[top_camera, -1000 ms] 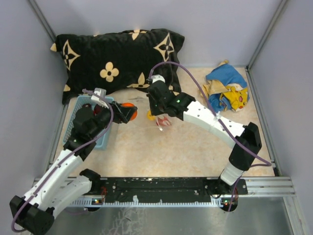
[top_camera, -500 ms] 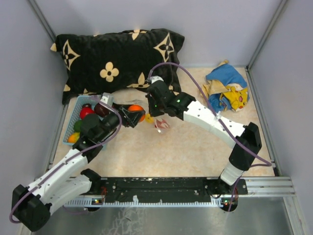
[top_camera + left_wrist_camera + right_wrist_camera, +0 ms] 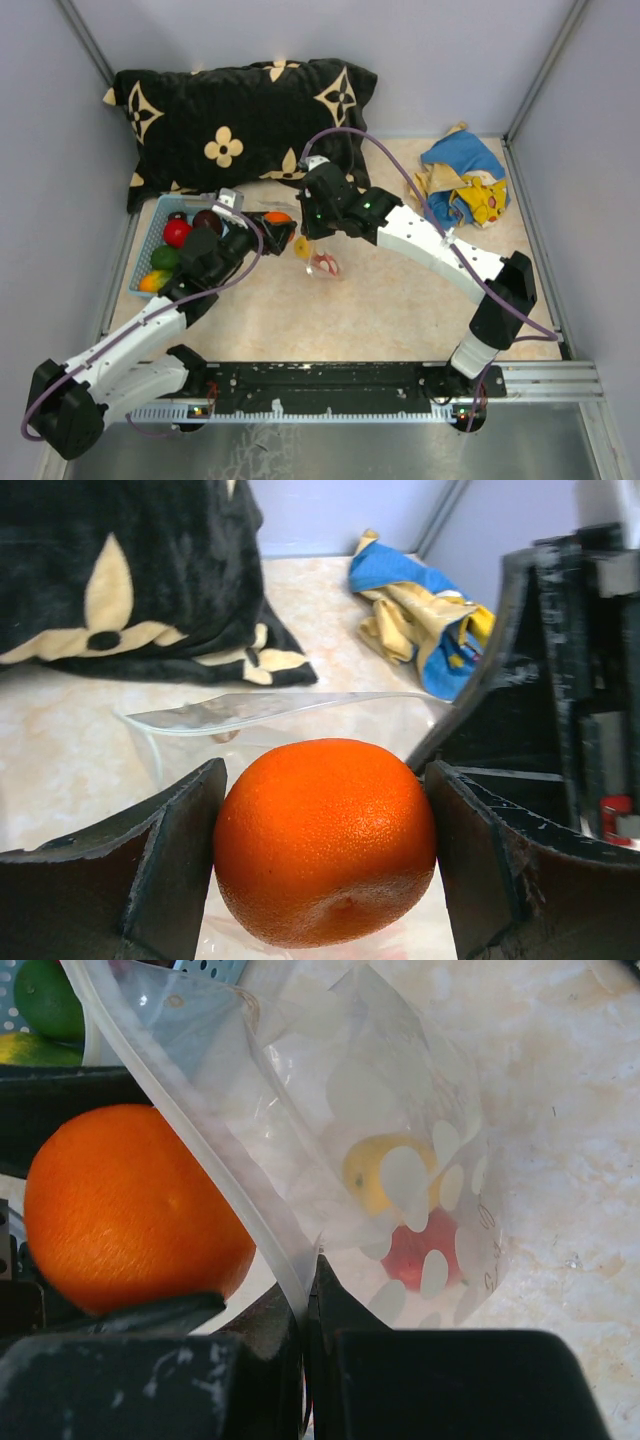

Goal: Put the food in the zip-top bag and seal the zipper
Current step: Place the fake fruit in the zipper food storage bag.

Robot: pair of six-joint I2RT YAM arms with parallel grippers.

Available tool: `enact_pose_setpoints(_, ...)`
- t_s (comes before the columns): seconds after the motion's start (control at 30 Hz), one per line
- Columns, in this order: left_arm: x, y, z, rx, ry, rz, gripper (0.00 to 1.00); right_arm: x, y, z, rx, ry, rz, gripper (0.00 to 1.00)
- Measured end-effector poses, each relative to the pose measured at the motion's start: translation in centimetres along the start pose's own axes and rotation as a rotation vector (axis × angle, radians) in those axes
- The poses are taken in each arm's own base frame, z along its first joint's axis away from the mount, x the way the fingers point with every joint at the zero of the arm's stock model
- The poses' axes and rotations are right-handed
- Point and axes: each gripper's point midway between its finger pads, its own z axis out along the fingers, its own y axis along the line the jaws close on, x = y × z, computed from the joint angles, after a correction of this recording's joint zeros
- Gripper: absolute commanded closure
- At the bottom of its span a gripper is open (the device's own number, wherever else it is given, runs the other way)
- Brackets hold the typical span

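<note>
3 plain pale lilac walls (image 3: 450, 60) stand around a beige marbled table (image 3: 400, 310); a black pillow (image 3: 240, 110) with cream flowers lies along the back wall.

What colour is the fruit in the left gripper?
The fruit is bright orange; the left wrist view shows it best.

Right claw (image 3: 308, 1305) beside open bag (image 3: 400, 1090) mouth
</note>
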Motion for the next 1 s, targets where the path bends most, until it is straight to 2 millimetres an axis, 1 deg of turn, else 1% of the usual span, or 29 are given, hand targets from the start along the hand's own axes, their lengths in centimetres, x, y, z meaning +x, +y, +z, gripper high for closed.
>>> enact_pose_setpoints(0.1, 0.6, 1.1, 0.4, -0.064, 0.037, 0.006, 0.15, 0.1, 0.1, 0.0, -0.008, 0.003, 0.0, 1.0)
enact_pose_setpoints(0.23, 0.9, 1.3, 0.6, -0.081, 0.067, 0.005, 0.12, 0.1, 0.3, 0.0, -0.015, 0.004, 0.001, 1.0)
enact_pose_setpoints(0.4, 0.0, 1.4, 0.8, -0.113, 0.088, -0.016, 0.07, 0.0, 0.5, 0.0, -0.027, 0.002, 0.005, 1.0)
enact_pose_setpoints(0.5, -0.5, 1.2, 0.8, -0.123, 0.089, -0.043, 0.06, -0.2, 0.7, -0.1, -0.032, -0.001, 0.011, 1.0)
enact_pose_setpoints(0.63, -0.3, 1.2, 0.3, -0.146, 0.122, -0.081, 0.07, -0.7, 0.9, -0.2, -0.039, -0.015, 0.02, 1.0)
enact_pose_setpoints(0.73, -0.8, 1.2, -0.2, -0.181, 0.162, -0.104, 0.08, -0.8, 1.0, -0.2, -0.041, -0.02, 0.025, 1.0)
enact_pose_setpoints(0.8, -1.7, 1.3, -0.9, -0.217, 0.179, -0.109, 0.08, -1.0, 0.9, -0.1, -0.041, -0.024, 0.028, 1.0)
enact_pose_setpoints(0.9, -2.9, 1.8, -2.3, -0.279, 0.197, -0.111, 0.1, -1.0, 0.9, 0.1, -0.042, -0.023, 0.028, 1.0)
enact_pose_setpoints(1.0, -3.2, 2.5, -4.3, -0.342, 0.212, -0.113, 0.11, -1.0, 0.8, 0.4, -0.04, -0.022, 0.029, 1.0)
